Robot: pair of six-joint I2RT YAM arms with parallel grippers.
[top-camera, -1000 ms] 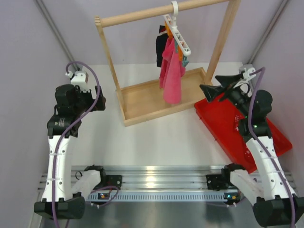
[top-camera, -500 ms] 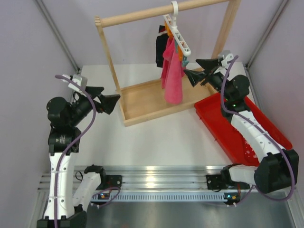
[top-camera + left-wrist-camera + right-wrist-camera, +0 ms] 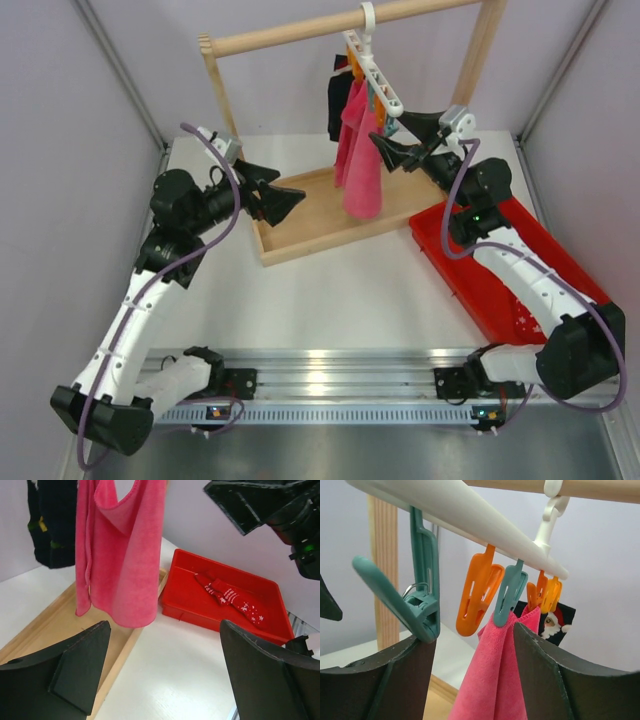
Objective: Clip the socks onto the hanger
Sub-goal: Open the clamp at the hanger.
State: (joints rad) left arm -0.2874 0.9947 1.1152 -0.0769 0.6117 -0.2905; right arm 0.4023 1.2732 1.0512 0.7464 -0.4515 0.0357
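The two red socks [image 3: 228, 597] with white print lie in the red tray [image 3: 187, 587]; my right arm mostly hides them in the top view. The white hanger [image 3: 372, 68] hangs by its hook from the wooden rail. My right gripper [image 3: 394, 138] is partly closed and empty, right at the hanger's near end. In the right wrist view its gripper [image 3: 470, 680] sits just below the clips, and a free teal clip [image 3: 420, 612] touches its left finger [image 3: 380, 680]. My left gripper [image 3: 285, 200] is open and empty above the frame's base, also in its own view [image 3: 170, 675].
A pink cloth [image 3: 360, 160] hangs from a teal clip [image 3: 510, 592], next to a free orange clip [image 3: 480, 595]. A black cloth [image 3: 340, 100] hangs behind it. The wooden rail frame [image 3: 300, 215] stands at the back. The red tray [image 3: 470, 260] lies at right.
My right gripper rose from over the red tray to the hanger's clips. My left arm swung up and right, toward the wooden base. The left stayed open; the right began to close.
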